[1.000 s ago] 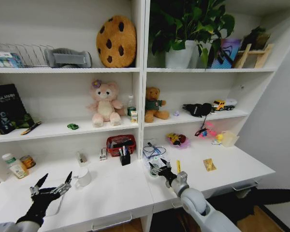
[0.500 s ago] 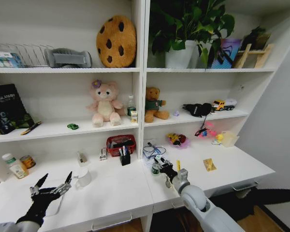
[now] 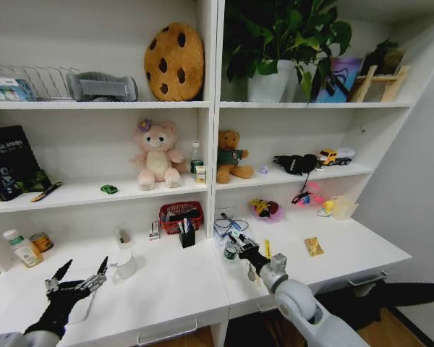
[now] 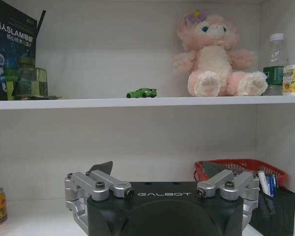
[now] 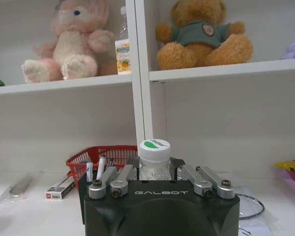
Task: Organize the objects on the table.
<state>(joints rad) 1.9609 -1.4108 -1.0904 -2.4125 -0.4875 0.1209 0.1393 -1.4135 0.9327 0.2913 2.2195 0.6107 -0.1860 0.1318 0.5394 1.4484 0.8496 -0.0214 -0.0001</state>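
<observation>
Right gripper (image 5: 155,183) clamps a small clear bottle (image 5: 154,158), round white-capped.

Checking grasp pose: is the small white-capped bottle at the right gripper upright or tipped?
Upright. The small white-capped bottle stands cap-up between the right gripper's fingers, its green-and-white lid level, above the white desk top.

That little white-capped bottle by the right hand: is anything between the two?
Nothing visible. In the right wrist view the small bottle is held between the right hand's fingers, above the white table. The left hand hovers open, far off.
</observation>
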